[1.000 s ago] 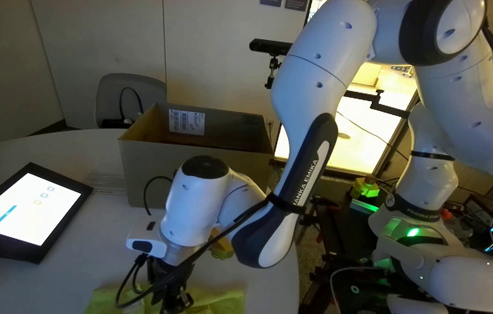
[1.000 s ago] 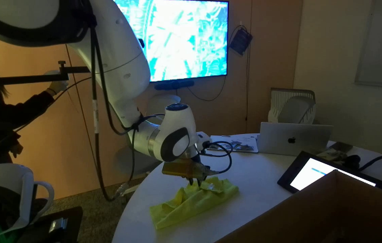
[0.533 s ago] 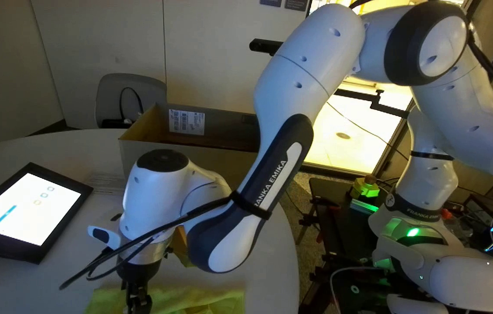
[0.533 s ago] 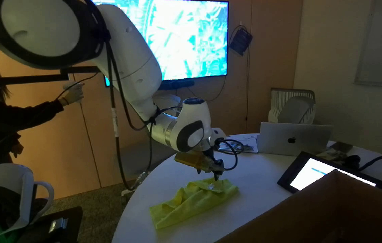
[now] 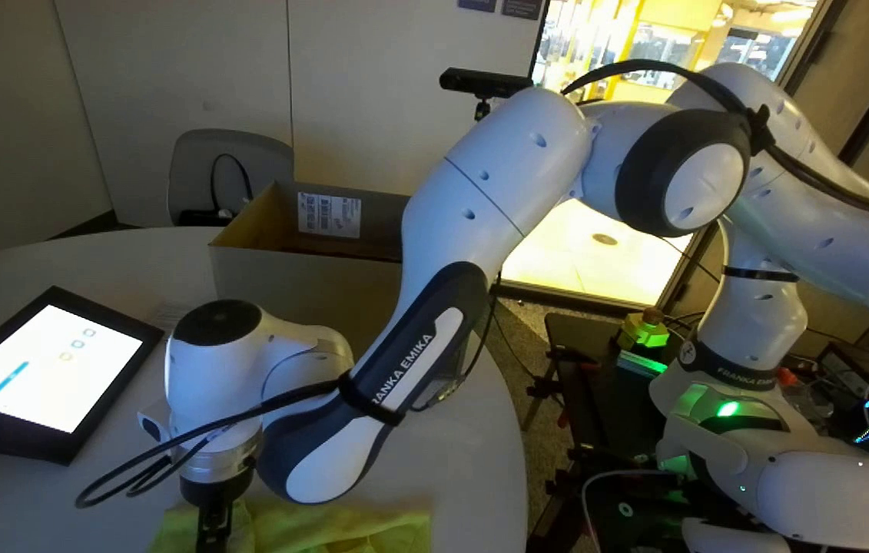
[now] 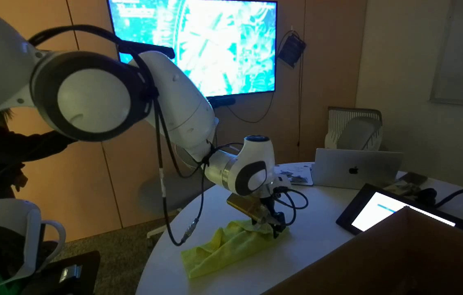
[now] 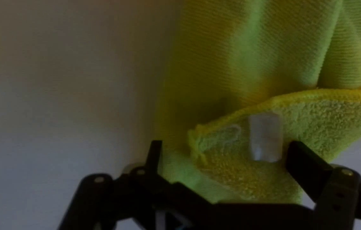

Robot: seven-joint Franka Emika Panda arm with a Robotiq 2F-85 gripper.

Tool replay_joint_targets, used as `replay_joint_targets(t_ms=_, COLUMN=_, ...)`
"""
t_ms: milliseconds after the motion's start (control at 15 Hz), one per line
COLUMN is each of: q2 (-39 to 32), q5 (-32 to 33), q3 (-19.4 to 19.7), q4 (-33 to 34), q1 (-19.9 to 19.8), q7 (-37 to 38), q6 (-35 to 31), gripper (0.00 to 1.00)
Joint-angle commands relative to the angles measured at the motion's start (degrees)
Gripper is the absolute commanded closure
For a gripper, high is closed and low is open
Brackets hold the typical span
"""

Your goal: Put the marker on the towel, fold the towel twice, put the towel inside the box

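Observation:
The yellow-green towel (image 6: 227,256) lies on the table as a folded, rumpled strip, with one corner turned over. A whitish tag (image 7: 265,137) shows on that corner in the wrist view. Over this end of the towel my gripper (image 7: 225,144) stands open, its fingers wide apart and the turned corner between them; nothing is gripped. An exterior view has the gripper (image 6: 265,228) low at the towel's end; whether it touches the cloth I cannot tell. The brown cardboard box (image 5: 288,288) stands open-topped, partly behind the arm. The marker is hidden or out of view.
A black-framed tablet (image 5: 50,369) with a lit screen lies on the table near the box. A silver laptop (image 6: 356,168) and papers (image 6: 296,174) sit farther along the table (image 6: 317,221). Loose cables (image 6: 296,205) hang beside the gripper.
The gripper has opened wide and moved along the towel to its tagged end, rising a little, then dropping low there. The towel and the box have stayed in place.

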State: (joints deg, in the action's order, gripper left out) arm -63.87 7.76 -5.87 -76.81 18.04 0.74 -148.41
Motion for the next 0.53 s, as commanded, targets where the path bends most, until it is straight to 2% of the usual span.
replay_joint_targets(t_ms=0, q2=-5.71, q5=-1.69, q3=0.65, q4=9.79, q1=0.15, q7=1.52, q6=5.23, gripper=0.0)
replay_joint_targets(t_ms=333, q2=-7.26, q5=-3.61, q3=-1.45, q4=12.81, q1=-2.26, q7=-0.98, q6=10.69, gripper=0.0)
replay_joint_targets(t_ms=400, q2=-7.3, q5=-3.89, q3=-1.64, q4=13.15, q1=-2.57, q7=-1.33, q6=11.71, gripper=0.25)
replay_joint_targets(t_ms=467, q2=-7.02, q5=-4.42, q3=-2.42, q4=13.07, q1=-3.39, q7=-2.42, q6=12.62, gripper=0.27)
